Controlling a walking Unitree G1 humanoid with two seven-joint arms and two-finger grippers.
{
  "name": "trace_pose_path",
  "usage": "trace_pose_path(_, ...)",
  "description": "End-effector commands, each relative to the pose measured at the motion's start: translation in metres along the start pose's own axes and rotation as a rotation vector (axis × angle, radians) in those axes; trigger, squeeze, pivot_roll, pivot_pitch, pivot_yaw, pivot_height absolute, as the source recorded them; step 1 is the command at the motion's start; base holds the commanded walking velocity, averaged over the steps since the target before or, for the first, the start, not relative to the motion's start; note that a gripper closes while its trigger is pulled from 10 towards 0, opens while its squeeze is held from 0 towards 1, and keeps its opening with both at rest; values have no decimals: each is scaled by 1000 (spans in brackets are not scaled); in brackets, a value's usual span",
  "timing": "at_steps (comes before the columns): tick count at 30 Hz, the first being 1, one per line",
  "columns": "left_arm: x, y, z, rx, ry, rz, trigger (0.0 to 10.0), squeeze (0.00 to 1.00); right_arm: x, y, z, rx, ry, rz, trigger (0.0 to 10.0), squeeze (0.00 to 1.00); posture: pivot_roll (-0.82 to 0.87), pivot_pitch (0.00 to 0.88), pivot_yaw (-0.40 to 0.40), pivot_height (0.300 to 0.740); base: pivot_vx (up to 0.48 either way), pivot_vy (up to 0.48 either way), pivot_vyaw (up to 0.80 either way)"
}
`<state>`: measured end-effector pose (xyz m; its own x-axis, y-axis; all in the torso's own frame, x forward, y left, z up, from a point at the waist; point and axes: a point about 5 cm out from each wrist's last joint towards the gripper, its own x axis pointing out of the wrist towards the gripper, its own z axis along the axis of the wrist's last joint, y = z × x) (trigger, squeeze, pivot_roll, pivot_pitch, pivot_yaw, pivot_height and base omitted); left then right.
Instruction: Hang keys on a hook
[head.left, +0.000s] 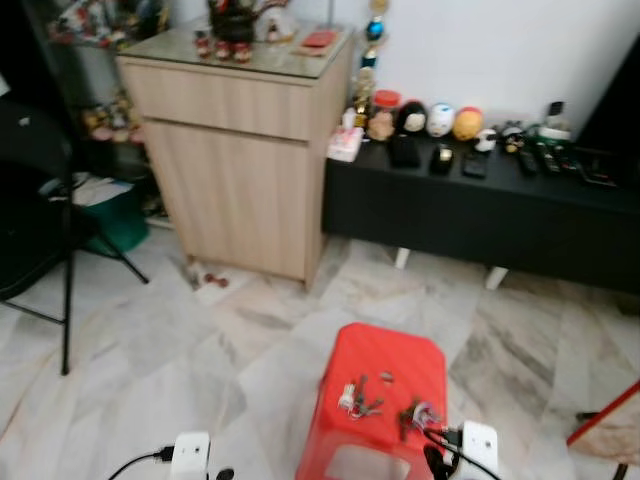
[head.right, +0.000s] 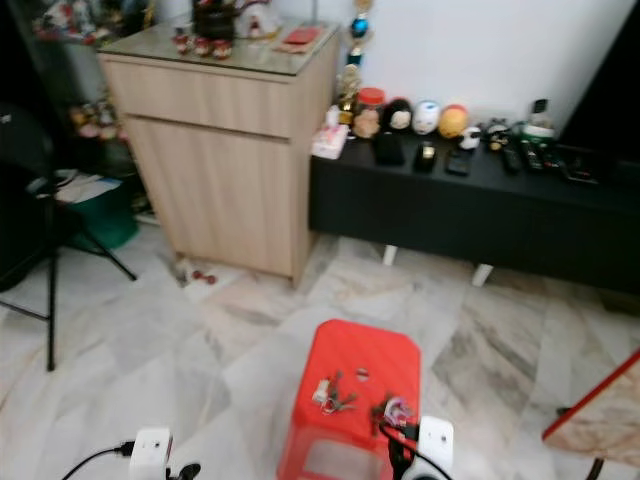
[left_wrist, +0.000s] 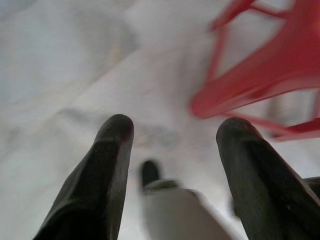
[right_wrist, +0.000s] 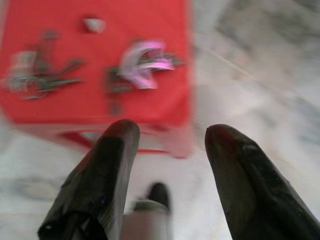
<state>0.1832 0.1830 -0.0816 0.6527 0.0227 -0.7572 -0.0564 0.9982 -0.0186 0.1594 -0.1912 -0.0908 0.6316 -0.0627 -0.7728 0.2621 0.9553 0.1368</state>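
While my right claw hangs spread beside the red plastic stool, I'd centre it over the pink-tagged key bunch before descending.

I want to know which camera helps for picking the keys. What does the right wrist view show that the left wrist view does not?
Right wrist view: the top of the red stool with two key bunches on it, a grey one and one with a pink tag, beyond the open right gripper.

Left wrist view: the stool's underside and legs, beyond the open left gripper.

Both: the stool, pale marble floor, blurred.
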Motion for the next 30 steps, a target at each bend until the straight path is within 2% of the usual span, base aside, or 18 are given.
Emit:
trace_pose_path(1, -2, 9, -6, -7, 22, 17, 10000, 0, 3, 6, 9, 2, -25, 14, 10000, 0, 55, 0, -81, 740, 0, 0, 0)
trace_pose_path(9, -2, 7, -6, -42, 24, 6, 10000, 0, 3, 6, 9, 3, -25, 11, 10000, 0, 54, 0, -81, 740, 0, 0, 0)
trace_pose_path(14, -2, 7, -6, -41, 28, 6, 10000, 0, 3, 6, 8, 14, -18, 6, 10000, 0, 54, 0, -81, 740, 0, 308, 0)
trace_pose_path(19, -2, 7, -6, -44, 26, 2, 10000, 0, 3, 6, 8, 31, -27, 3, 10000, 0, 54, 0, -81, 740, 0, 331, -716)
trace_pose_path(30, -2, 8, -6, -49, 27, 1, 10000, 0, 3, 7, 9, 47, -34, 7, 10000, 0, 56, 0, -79, 740, 0, 317, 0)
